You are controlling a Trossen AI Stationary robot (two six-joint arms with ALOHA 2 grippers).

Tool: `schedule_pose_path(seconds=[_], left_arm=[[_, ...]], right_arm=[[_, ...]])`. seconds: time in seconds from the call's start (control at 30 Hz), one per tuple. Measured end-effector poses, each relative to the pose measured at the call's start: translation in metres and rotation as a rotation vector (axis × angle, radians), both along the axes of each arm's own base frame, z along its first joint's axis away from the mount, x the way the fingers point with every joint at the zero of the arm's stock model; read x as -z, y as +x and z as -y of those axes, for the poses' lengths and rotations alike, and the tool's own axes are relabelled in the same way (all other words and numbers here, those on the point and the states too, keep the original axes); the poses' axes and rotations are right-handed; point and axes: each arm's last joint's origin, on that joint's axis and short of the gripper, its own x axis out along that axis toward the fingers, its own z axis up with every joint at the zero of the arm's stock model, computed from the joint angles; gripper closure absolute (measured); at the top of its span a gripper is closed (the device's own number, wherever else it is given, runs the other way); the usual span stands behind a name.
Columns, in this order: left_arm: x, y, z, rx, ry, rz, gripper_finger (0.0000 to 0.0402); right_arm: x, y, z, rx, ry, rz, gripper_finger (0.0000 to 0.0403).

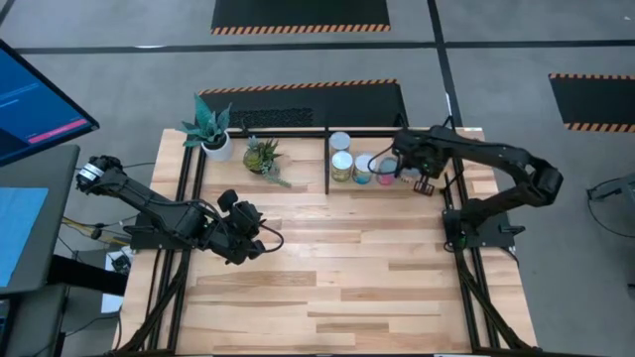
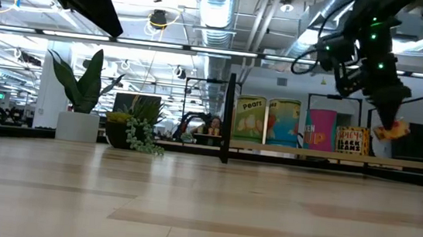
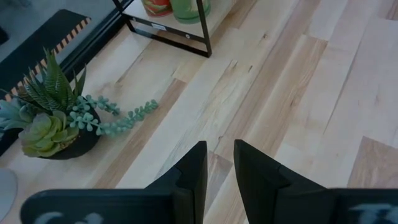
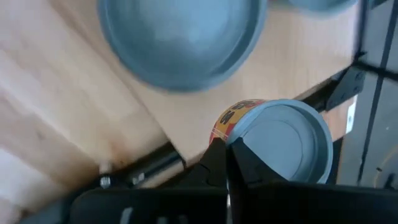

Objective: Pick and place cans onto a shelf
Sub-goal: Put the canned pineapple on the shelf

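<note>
Already over the shelf (image 1: 466, 159) in the frame's upper right, the right gripper (image 1: 421, 184), fingers pressed together, hung just above upright cans (image 1: 363, 168); the left gripper (image 1: 260, 238), slightly spread and empty, waited mid-left.

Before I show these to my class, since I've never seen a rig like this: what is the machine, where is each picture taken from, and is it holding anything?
It is a robot with two dark arms at a wooden table, each ending in a two-finger gripper. One picture looks straight down, one looks level across the tabletop, and one comes from a camera on each wrist.

At the back stands the shelf, a black-barred bay with cans lined up in it. Beside it are two potted plants.

The right gripper is at the right end of the shelf, above a small can with a yellow-red label. Its fingers are shut and seem to hold nothing.

The left gripper waits over bare wood near the table's middle, its fingers slightly apart and empty.
</note>
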Motion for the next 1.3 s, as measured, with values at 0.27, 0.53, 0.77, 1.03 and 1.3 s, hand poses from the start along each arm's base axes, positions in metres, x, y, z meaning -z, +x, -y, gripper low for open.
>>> schedule_pose_path(seconds=[0.27,0.53,0.77,1.03,1.3], left_arm=[[-0.001,0.002,0.001,-0.001,-0.011,0.024,0.0332],[-0.002,0.003,0.002,0.005,-0.012,0.038,0.0332],[-0.002,0.003,0.002,0.006,-0.01,0.037,0.0332],[-0.002,0.003,0.002,0.007,-0.012,0.039,0.0332],[-0.002,0.003,0.002,0.007,-0.011,0.039,0.0332]], right_arm=[[0.003,0.001,0.004,-0.017,-0.016,0.051,0.04],[0.023,-0.005,-0.001,-0.015,0.014,0.019,0.04],[0.027,-0.004,-0.002,0.015,0.039,0.072,0.0393],[0.027,-0.003,-0.002,0.018,0.039,0.076,0.0382],[0.027,-0.002,-0.001,0.021,0.02,0.089,0.0348]])
